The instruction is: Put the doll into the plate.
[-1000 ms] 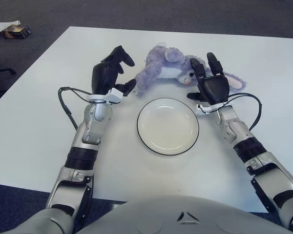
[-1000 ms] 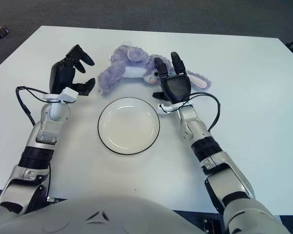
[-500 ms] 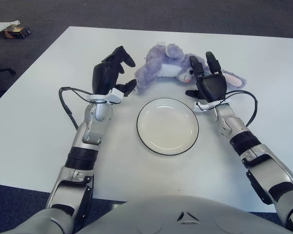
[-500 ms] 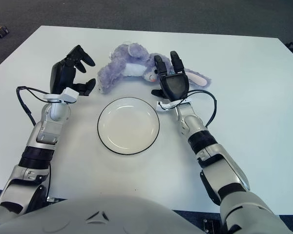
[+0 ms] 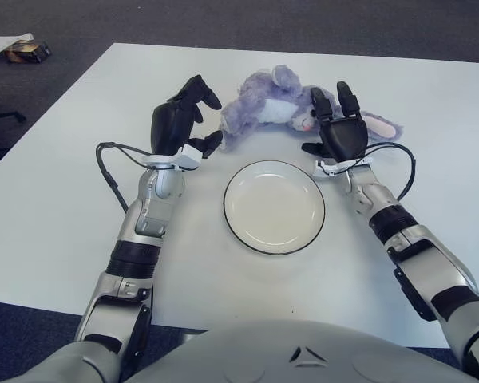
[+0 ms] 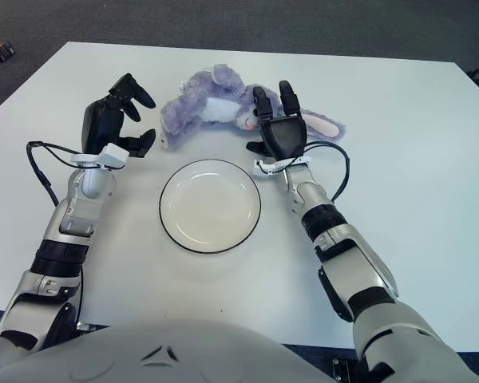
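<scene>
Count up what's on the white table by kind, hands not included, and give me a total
Plush doll: 1, purple, lying beyond the plate, between the left hand and right hand
Plate: 1, white with a dark rim, nothing in it
Total: 2

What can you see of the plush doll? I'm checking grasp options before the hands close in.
The plush doll is a soft lavender bunny with a white belly, a pale muzzle and long pink-lined ears. It lies on its side on the white table, beyond the empty plate, head toward the robot's right, not in the plate. The right hand shows at its head with fingers spread; the left hand is nearly closed beside its feet. Neither grips it.
</scene>
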`<state>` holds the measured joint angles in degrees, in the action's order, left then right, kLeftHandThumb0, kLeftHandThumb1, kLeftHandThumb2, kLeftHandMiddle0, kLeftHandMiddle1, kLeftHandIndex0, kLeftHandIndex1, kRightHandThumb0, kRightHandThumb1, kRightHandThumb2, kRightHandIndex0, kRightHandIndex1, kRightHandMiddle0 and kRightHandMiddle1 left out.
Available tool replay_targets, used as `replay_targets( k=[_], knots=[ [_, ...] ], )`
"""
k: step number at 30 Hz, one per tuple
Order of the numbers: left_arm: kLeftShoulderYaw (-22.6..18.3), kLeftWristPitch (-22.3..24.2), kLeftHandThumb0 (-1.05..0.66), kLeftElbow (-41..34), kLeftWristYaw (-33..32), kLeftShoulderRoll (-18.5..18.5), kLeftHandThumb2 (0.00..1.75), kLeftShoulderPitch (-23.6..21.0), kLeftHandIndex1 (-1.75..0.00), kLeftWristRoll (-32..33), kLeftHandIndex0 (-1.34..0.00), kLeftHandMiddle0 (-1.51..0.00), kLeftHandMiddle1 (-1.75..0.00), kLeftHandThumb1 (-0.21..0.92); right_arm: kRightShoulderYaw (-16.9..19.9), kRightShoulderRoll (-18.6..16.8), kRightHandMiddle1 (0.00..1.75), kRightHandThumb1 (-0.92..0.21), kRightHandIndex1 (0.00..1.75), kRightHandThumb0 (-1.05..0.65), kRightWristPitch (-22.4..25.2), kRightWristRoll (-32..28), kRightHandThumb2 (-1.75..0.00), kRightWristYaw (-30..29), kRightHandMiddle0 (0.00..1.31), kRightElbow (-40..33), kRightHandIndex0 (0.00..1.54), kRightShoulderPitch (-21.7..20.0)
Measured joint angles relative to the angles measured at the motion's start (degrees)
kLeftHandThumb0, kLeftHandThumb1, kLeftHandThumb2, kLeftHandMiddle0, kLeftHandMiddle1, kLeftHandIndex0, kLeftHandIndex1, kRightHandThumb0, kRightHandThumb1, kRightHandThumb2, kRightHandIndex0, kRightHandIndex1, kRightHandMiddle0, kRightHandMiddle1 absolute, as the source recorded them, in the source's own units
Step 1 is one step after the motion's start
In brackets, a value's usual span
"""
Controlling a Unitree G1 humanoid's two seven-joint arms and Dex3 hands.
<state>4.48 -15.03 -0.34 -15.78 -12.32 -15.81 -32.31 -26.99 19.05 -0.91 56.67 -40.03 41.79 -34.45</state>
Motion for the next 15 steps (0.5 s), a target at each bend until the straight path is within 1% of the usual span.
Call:
replay_targets(
  k=[7,15],
  knots=[
    [-0.01,0.00,-0.01,-0.04,-0.03,0.00,1.52,0.05,-1.75,0.02,-0.47,-0.77,-1.75,0.15,0.00,-0.67,0.39,-0.70,0.00,-0.87,0.01,-1.34,-0.56,-0.39,0.00,1.45,0.00,-0.94],
    [0.01,-0.17,-0.01,-0.03,-0.03,-0.01,1.55,0.14,-1.75,0.10,-0.48,-0.78,-1.75,0.13,-0.05,-2.12,0.43,-0.71,0.00,-0.87,0.30,-2.07,-0.57,-0.81,0.00,4.39,0.00,-3.26]
  ],
)
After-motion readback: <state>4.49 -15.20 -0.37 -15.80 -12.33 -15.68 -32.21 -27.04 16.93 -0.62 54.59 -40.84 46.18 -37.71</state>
